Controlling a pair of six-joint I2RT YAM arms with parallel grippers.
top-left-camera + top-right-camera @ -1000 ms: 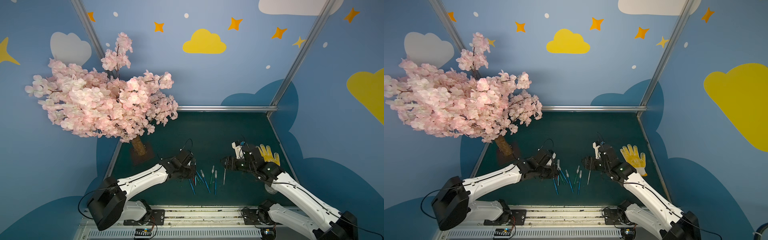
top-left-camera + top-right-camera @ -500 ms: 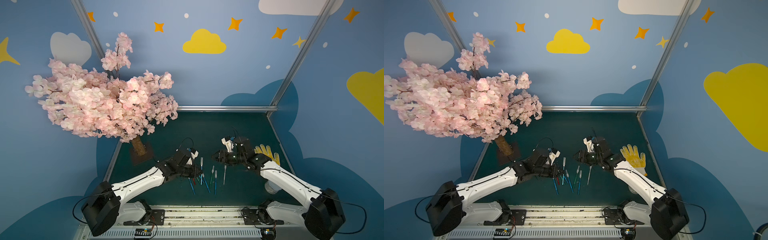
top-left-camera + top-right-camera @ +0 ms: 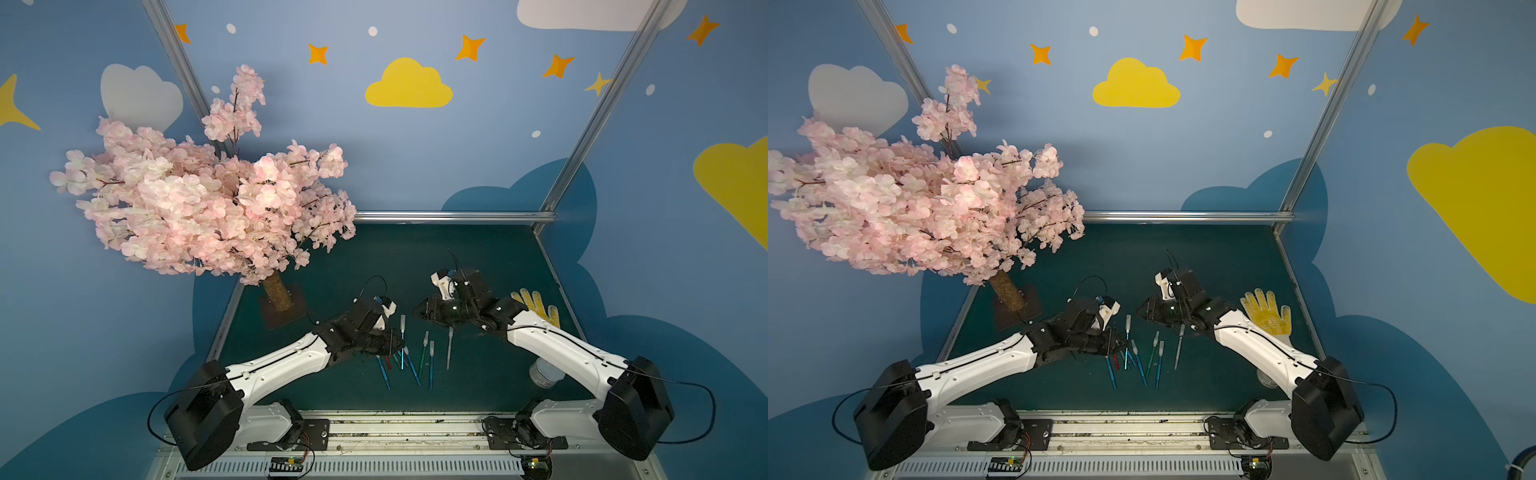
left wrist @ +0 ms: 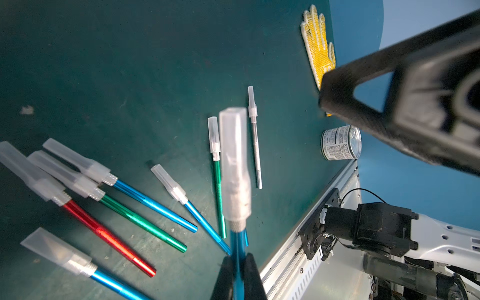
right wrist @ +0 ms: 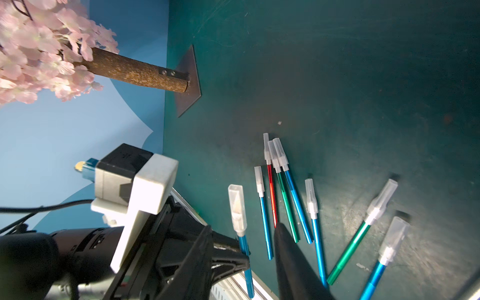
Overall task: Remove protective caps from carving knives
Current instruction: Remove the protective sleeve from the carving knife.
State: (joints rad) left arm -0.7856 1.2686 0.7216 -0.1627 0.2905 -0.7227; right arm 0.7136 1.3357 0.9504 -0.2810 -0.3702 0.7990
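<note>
Pinching a blue knife (image 4: 237, 240), left end effector (image 4: 237, 262) hovers.

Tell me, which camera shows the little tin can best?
The left wrist view: the can shows whole, label and lid. In both top views the right arm partly covers it; the right wrist view lacks it.

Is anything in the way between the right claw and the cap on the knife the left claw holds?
Nothing visible. The left gripper holds the blue knife up with its cap clear of the table; only open air separates the cap from the right gripper. The other knives lie lower, on the table.
</note>
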